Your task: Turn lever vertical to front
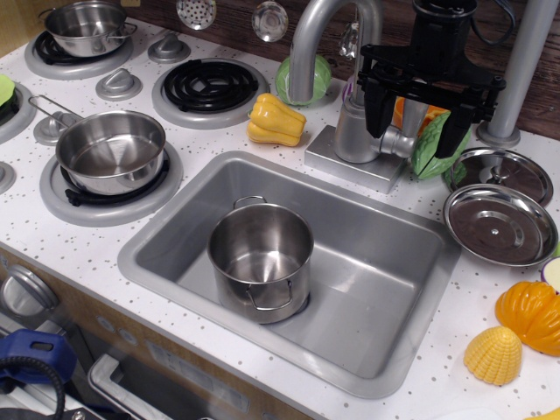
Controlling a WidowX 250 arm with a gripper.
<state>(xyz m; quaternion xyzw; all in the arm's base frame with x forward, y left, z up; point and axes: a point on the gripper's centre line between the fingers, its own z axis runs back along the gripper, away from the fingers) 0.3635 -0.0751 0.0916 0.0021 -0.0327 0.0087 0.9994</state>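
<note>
The lever (399, 141) is a short silver-grey handle sticking out to the right of the cylindrical tap body (353, 131), below the tall curved spout (319, 44). My black gripper (413, 143) hangs over it from above. It is open, with one finger (377, 112) on the tap-body side and the other finger (455, 133) to the right, so the lever lies between them. I cannot tell whether either finger touches it. The gripper body hides the lever's top.
A steel pot (261, 255) stands in the grey sink (144, 254). A pan (112, 150) sits on the left burner. A yellow pepper (276, 119) lies by the faucet base. A green vegetable (430, 149), a grey pole (525, 70) and a steel lid (499, 224) are to the right.
</note>
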